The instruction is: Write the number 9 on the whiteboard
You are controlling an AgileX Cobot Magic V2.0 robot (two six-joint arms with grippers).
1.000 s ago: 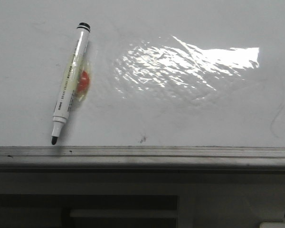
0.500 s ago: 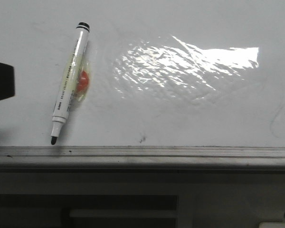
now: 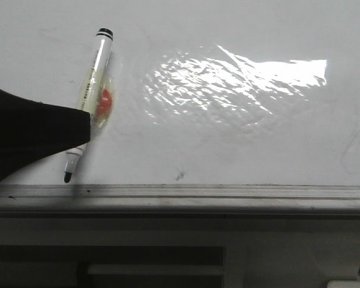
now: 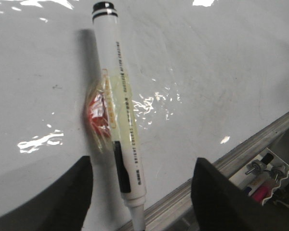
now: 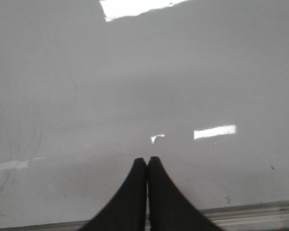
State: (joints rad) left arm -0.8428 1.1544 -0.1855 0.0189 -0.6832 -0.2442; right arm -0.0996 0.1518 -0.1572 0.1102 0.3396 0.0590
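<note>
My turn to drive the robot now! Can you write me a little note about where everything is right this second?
Left gripper: jaws open, one on each side of the marker, not closed on it.
Right gripper: jaws shut, holding nothing, over bare board.
The marker lies flat on the whiteboard, uncapped, tip close to the grey rail, with a taped red patch at its middle.
Done: nothing written; no 9 visible.
Left: grip the marker, lift it, draw the 9.

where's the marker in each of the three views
Front view: marker lies tilted at the left on the whiteboard, its lower barrel hidden by the left gripper.
Left wrist view: marker in the centre, between the open fingers.
Right wrist view: not in it.
Shared landmark: the grey rail.
</note>
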